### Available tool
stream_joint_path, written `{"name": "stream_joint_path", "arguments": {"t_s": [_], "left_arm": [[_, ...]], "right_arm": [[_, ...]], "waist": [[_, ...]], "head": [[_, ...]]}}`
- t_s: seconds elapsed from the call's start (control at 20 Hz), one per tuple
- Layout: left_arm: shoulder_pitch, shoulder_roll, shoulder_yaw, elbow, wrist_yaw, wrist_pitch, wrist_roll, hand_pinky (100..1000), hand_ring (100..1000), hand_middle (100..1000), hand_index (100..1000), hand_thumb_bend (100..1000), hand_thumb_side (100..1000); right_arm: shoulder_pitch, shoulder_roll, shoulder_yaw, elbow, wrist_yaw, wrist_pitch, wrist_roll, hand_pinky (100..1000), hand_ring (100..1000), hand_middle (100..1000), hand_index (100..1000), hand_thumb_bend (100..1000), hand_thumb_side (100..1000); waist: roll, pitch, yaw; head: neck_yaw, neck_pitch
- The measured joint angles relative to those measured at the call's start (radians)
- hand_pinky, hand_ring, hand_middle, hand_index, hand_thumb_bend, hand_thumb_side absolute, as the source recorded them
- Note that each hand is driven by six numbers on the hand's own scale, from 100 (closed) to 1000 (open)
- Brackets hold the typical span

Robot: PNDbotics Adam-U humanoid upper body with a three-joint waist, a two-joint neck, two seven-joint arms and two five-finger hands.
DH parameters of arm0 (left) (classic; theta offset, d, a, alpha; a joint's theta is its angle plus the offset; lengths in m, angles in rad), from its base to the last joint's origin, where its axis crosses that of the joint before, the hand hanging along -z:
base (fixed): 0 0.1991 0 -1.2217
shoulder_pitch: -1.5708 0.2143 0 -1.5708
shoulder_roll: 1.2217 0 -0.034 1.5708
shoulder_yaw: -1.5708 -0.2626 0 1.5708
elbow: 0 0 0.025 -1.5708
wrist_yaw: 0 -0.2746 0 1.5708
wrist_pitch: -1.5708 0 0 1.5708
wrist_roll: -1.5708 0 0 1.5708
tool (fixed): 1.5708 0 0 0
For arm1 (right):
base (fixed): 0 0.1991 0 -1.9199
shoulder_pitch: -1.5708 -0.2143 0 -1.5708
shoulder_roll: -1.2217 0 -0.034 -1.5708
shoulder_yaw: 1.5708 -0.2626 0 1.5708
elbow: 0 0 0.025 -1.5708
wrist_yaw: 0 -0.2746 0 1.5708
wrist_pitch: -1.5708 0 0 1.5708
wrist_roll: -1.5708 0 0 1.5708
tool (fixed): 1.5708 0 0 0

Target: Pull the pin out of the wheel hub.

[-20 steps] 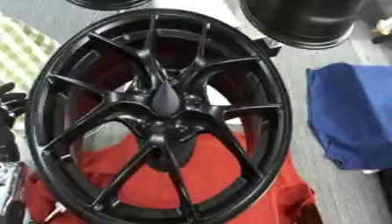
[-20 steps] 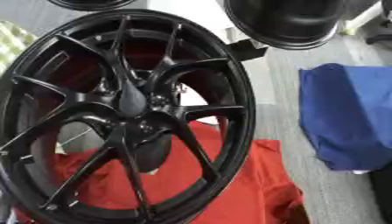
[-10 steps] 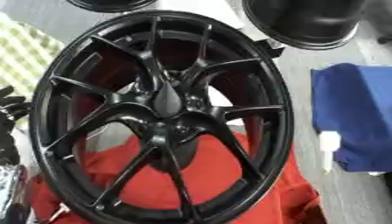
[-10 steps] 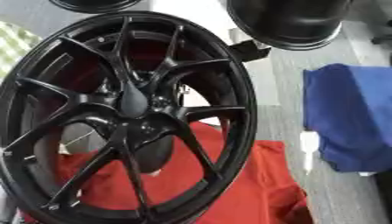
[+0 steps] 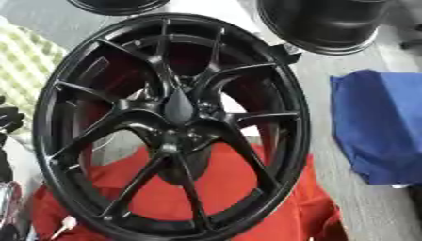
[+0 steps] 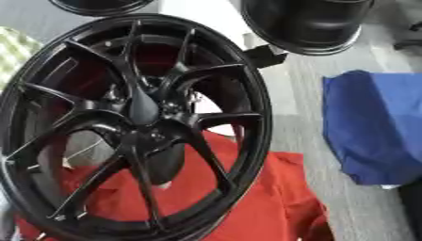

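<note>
Your landmark is the black wheel hub (image 5: 173, 127), which fills most of both views and lies flat, face up, its spokes running out from a dark pointed centre cap (image 5: 178, 107). Beneath the wheel hub and showing through its lower spokes lies a red cloth (image 5: 239, 193) spread on the grey surface (image 6: 288, 94). You cannot make out the pin with any certainty — the bolt holes around the centre cap are dark and blurred, so its place in the wheel hub stays unclear. Just left of the wheel hub's rim, at the edge of the left eye view, a small black part of your left hand (image 5: 10, 120) shows; whether its fingers are open or closed cannot be told from so little. Your right hand shows in neither view. To the right of the wheel hub, well apart from it, a blue cloth (image 5: 379, 127) lies bunched on the surface. Beyond the wheel hub's upper right rim stands a second black rim (image 5: 326, 23), and another dark rim (image 5: 119, 5) is cut off above the wheel hub's top. Left of the wheel hub — behind its rim — a green-and-white checked mat (image 5: 29, 70) shows.
</note>
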Motion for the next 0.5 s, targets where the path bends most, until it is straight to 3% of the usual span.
{"name": "stream_joint_path", "arguments": {"t_s": [0.15,0.2,0.5], "left_arm": [[0.0,0.0,-0.007,0.0,-0.003,-0.001,-0.005,733,632,557,757,129,981],[0.0,0.0,-0.01,0.0,-0.004,-0.001,-0.007,733,632,556,757,129,980],[-0.009,0.0,-0.016,-0.001,-0.004,-0.005,-0.011,733,631,555,756,123,970]], "right_arm": [[-0.05,0.065,0.053,-0.036,0.04,-0.006,-0.003,696,728,543,820,123,466],[-0.07,0.082,0.07,-0.04,0.049,-0.007,0.002,696,727,540,820,113,477],[-0.184,0.116,0.117,0.024,0.029,-0.02,0.032,703,738,552,835,209,444]], "waist": [[-0.003,0.0,0.011],[-0.003,0.0,0.015],[0.001,0.014,0.026]], "head": [[-0.008,-0.001],[-0.009,-0.002],[-0.013,-0.023]]}}
